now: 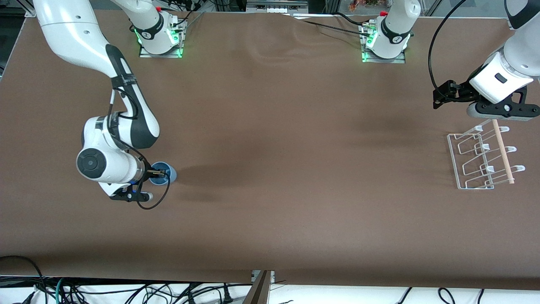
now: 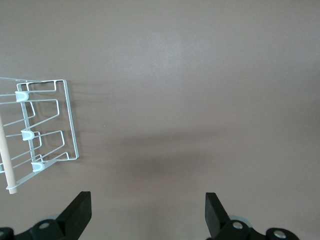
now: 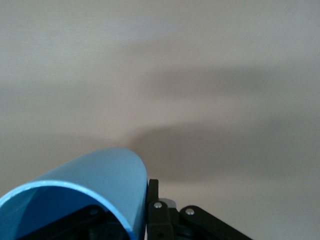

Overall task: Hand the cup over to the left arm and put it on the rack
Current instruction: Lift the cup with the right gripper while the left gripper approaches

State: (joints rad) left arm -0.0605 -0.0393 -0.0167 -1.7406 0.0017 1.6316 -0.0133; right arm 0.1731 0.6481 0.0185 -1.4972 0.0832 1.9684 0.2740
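Observation:
The light-blue cup (image 1: 165, 173) is held just above the brown table toward the right arm's end. My right gripper (image 1: 158, 172) is down at it and shut on the cup's wall. In the right wrist view the cup (image 3: 102, 180) fills the lower corner, with one black finger (image 3: 153, 196) pressed against its outside and the other inside the rim. The wire rack (image 1: 481, 161) with its wooden dowel (image 1: 504, 153) sits toward the left arm's end. My left gripper (image 1: 500, 110) hangs over the rack's edge nearest the bases. It is open (image 2: 147, 206) with nothing between its fingers, and the rack (image 2: 52, 125) lies to one side.
The two arm bases (image 1: 160, 38) (image 1: 386, 40) stand along the table's edge farthest from the front camera. Cables (image 1: 126, 291) lie on the floor below the near edge. A black cable (image 1: 434, 50) loops by the left arm's wrist.

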